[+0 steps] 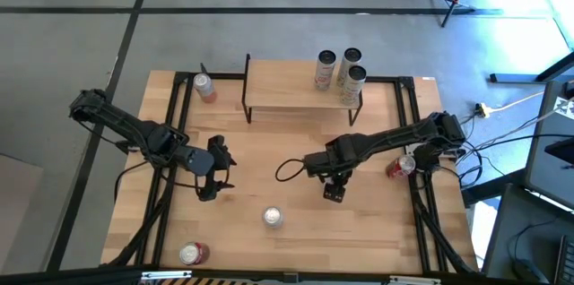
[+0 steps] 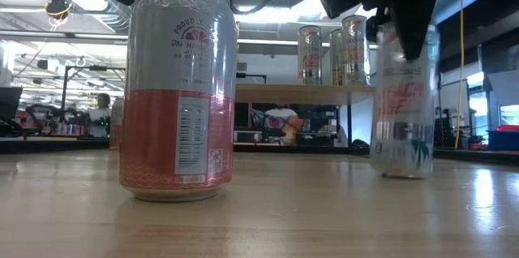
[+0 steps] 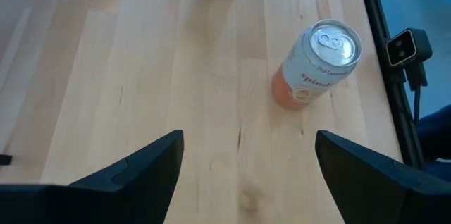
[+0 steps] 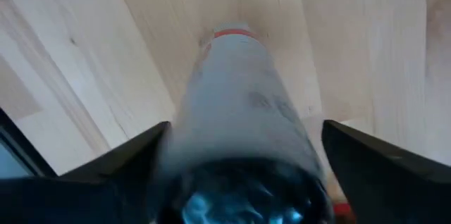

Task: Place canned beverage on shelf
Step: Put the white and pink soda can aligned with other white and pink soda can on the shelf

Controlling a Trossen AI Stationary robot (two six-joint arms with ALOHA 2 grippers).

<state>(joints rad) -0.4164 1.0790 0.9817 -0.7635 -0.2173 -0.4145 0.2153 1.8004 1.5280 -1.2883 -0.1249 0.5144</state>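
Grey can (image 4: 243, 111) stands between the right pincer (image 1: 334, 194) fingers — parted, not gripping.

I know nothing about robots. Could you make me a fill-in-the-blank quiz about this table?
1. The shelf carries ___ cans.
2. The left pincer is open and holds ___.
3. The right pincer is at a can standing on the ___.
4. The lone middle can near the table's front stands ___.

Missing words: three; nothing; table; upright.
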